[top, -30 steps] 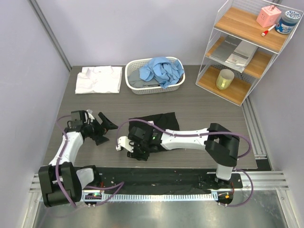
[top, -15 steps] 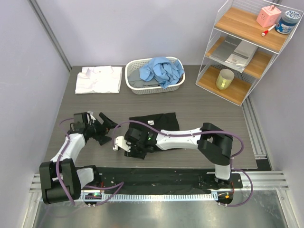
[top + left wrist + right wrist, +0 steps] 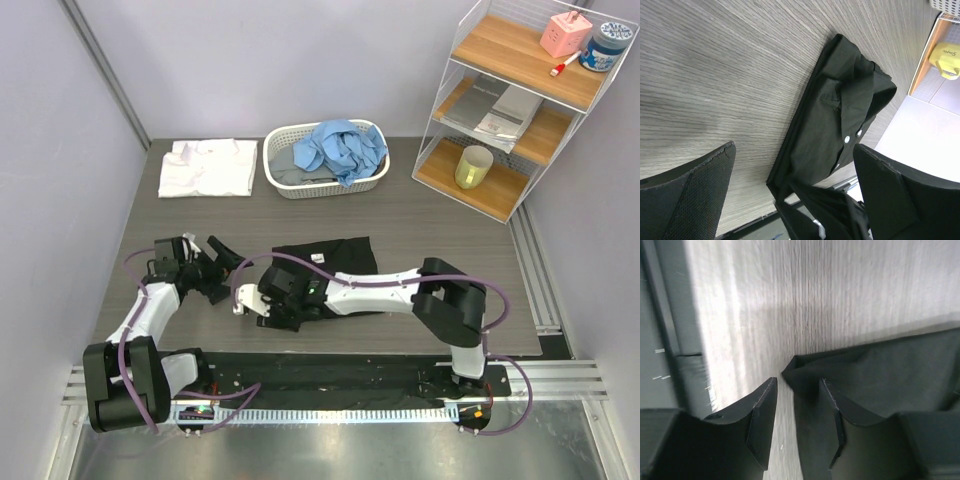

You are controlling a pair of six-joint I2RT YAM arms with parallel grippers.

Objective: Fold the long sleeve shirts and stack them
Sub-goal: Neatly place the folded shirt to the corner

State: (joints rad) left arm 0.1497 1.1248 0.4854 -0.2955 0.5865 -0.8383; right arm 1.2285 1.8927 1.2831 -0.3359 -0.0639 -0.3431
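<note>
From above, the black shirt (image 3: 338, 258) lies partly folded on the middle of the gray table (image 3: 420, 225), nearer to the arms than to the far wall. The white shirt (image 3: 208, 167) lies folded flat at the far left corner. Just beside it stands a white basket (image 3: 282, 180), and the light blue shirt (image 3: 340, 148) is crumpled inside it. A wire shelf (image 3: 510, 100) with a yellow cup (image 3: 473, 167) stands at the right. The right gripper (image 3: 268, 312) reaches across to the near left corner of the black shirt, and the left gripper (image 3: 228, 272) is low over the bare table, left of the shirt and apart from it. In the left wrist view, the two fingers (image 3: 695, 190) stand wide apart with nothing between them. The black shirt lies ahead on the table, with its collar and small white buttons (image 3: 846, 139) facing up. In the right wrist view, the fingers (image 3: 760, 415) leave only a narrow gap, and they hold nothing. A pointed corner of the black shirt lies just in front of this gap. The cloth runs along under the right-hand finger, but I cannot tell if it touches it.
</note>
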